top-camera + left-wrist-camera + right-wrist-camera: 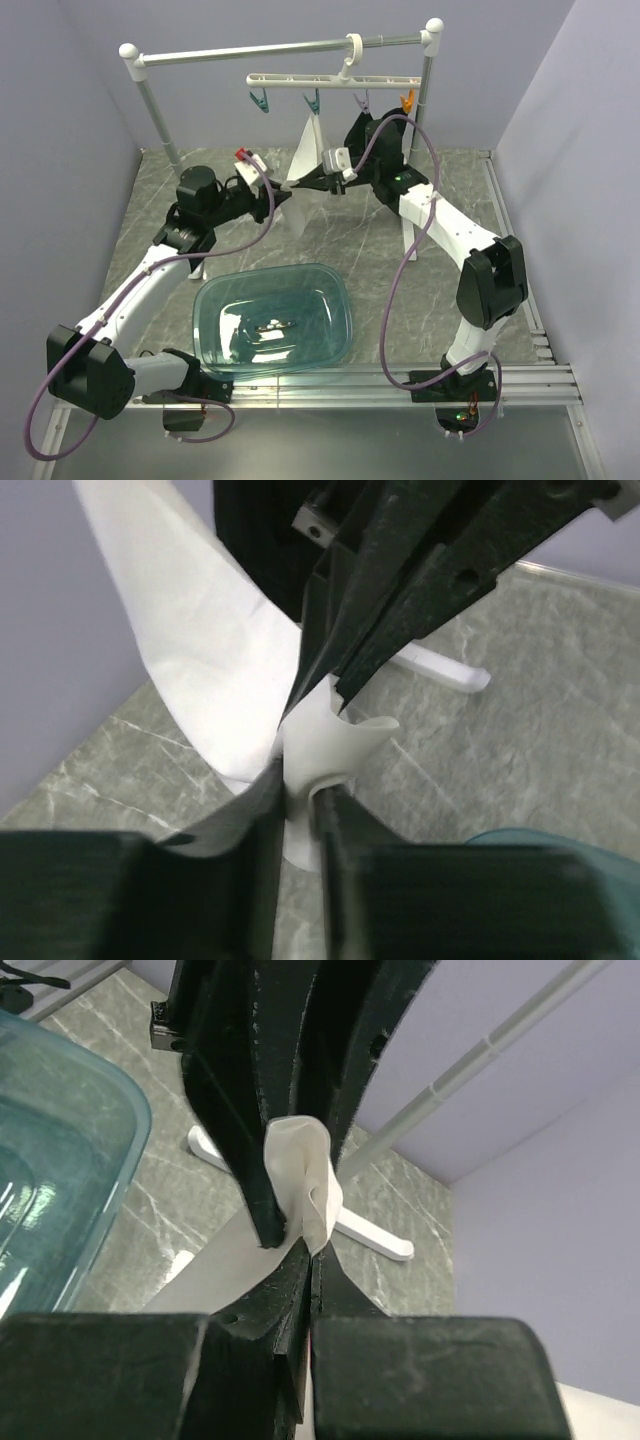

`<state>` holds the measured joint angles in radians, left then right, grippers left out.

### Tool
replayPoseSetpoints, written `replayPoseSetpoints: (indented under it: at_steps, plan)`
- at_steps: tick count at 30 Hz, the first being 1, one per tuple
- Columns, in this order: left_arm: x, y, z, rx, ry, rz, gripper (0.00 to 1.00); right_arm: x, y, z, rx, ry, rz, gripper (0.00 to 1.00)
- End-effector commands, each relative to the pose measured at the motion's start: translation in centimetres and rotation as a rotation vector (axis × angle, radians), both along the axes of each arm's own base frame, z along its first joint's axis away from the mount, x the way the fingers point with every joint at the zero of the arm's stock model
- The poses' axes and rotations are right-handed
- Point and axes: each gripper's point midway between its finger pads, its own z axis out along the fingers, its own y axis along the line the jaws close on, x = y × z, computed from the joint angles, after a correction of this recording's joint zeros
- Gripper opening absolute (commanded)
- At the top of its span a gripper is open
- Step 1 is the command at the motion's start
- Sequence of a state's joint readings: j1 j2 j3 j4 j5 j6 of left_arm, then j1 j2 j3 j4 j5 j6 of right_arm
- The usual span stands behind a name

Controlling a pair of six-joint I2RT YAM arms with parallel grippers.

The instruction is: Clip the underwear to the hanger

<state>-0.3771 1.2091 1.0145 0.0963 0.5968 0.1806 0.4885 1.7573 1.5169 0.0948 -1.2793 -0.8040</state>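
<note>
Left gripper (285, 192) and right gripper (303, 184) both pinch the underwear (309, 146); teal bin (270, 273) holds a small object (272, 323).

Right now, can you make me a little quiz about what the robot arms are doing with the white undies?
1. True or false: the left gripper and the right gripper both pinch the underwear.
2. How many pegs hang from the hanger? A: two. B: four. C: six.
3. Fill in the blank: the top of the underwear reaches up to a ___ peg.

Key: 1 true; 2 B; 3 teal.
</note>
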Motion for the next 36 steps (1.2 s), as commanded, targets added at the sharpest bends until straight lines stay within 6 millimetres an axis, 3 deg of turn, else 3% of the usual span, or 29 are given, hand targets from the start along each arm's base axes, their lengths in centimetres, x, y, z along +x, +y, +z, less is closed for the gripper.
replayPoseSetpoints:
  at_steps: [1,3,6,7,13,17,24,28,30,32,36]
  plan:
    - [0.8,0.9,2.6,-0.142,0.033,0.068,0.27,0.5,0.4,3.6,0.036,-0.074,-0.017,0.0]
    - [0.8,1.6,3.7,-0.213,0.062,0.115,0.37,0.9,0.4,3.6,0.02,-0.083,-0.027,0.0]
    - [1.5,2.8,4.8,-0.282,0.075,0.209,0.46,1.1,0.6,3.1,-0.019,-0.051,-0.033,0.0]
    - [1.9,3.2,4.8,-0.295,0.098,0.238,0.46,1.2,0.6,3.8,-0.019,-0.065,-0.037,0.0]
    - [3.8,5.3,6.5,-0.414,0.168,0.335,0.44,1.6,0.9,3.2,-0.073,-0.059,-0.061,0.0]
    - [5.1,6.4,7.1,-0.486,0.224,0.383,0.45,1.7,1.3,2.0,-0.135,-0.03,-0.069,0.0]
    - [4.1,4.5,7.9,-0.46,0.194,0.222,0.45,1.6,1.5,1.9,-0.148,0.009,-0.075,0.0]
    - [3.2,4.8,7.1,-0.423,0.173,0.199,0.46,1.7,1.4,2.0,-0.148,0.025,-0.079,0.0]
    - [2.7,5.0,7.7,-0.421,0.171,0.159,0.48,1.6,1.4,1.9,-0.15,0.028,-0.079,0.0]
    - [2.7,5.2,8.9,-0.42,0.147,0.144,0.52,1.7,1.4,1.9,-0.152,0.03,-0.082,0.0]
    - [4.0,5.9,11.1,-0.443,0.108,0.208,0.68,2.0,1.5,2.0,-0.158,0.027,-0.093,0.0]
